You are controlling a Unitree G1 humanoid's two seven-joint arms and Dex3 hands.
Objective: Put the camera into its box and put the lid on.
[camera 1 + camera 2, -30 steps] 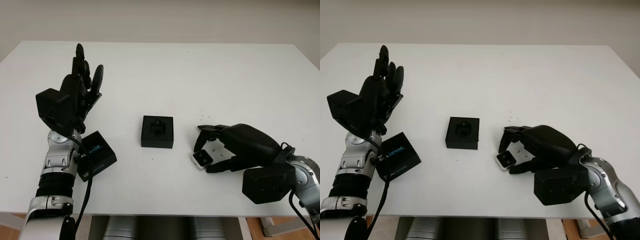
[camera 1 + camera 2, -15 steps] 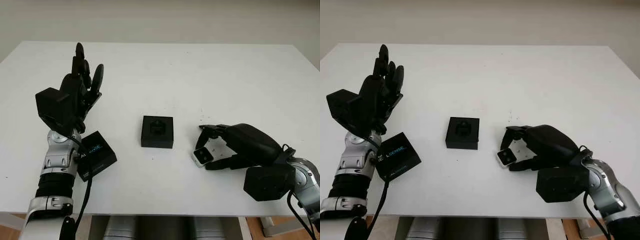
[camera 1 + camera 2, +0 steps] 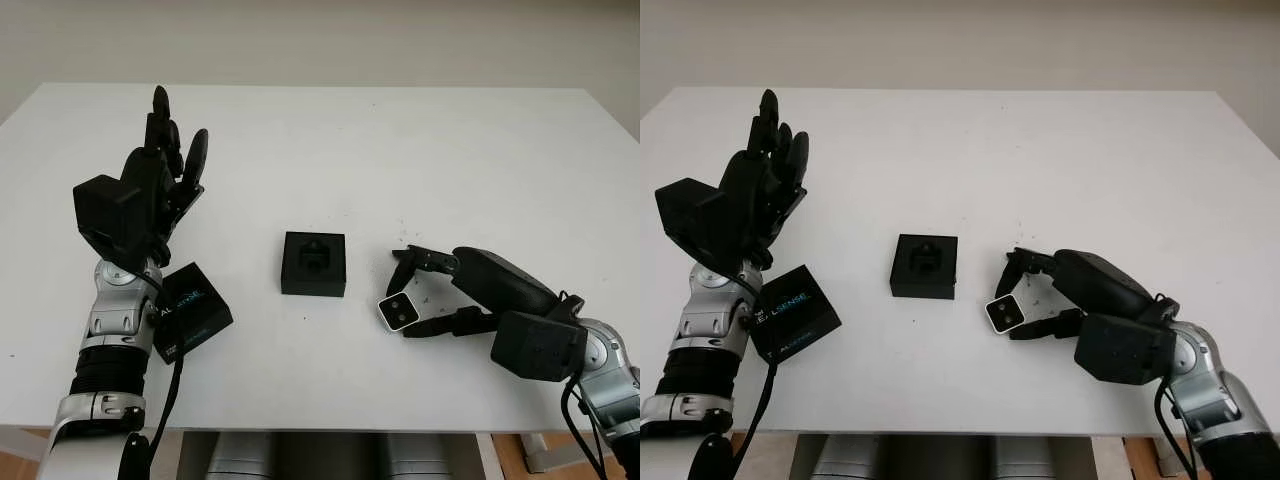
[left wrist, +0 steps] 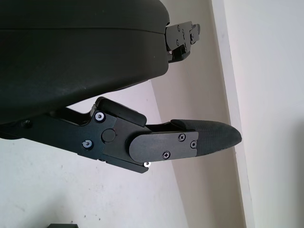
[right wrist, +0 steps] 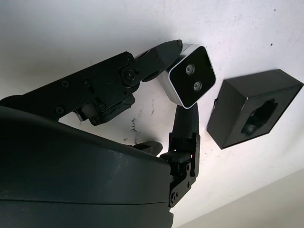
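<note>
A small silver camera (image 3: pixel 399 311) with a dark two-lens face (image 5: pixel 192 77) is pinched in the fingers of my right hand (image 3: pixel 418 296), held just above the table at the right of centre. The open black box (image 3: pixel 314 263), with a shaped foam insert, stands on the table about a hand's width to the left of the camera (image 5: pixel 254 108). The black lid (image 3: pixel 191 311) with blue and white lettering lies flat at the left, close beside my left forearm. My left hand (image 3: pixel 165 160) is raised above the table at the left, open and holding nothing.
The white table (image 3: pixel 400 150) stretches wide behind the box, with a few dark specks (image 3: pixel 404 236) near my right hand. Its front edge (image 3: pixel 330 425) runs close below both forearms.
My right hand has turned the camera, drawing it slightly left toward the box. Its lens face now tilts up more. The left hand, lid and box have not moved.
</note>
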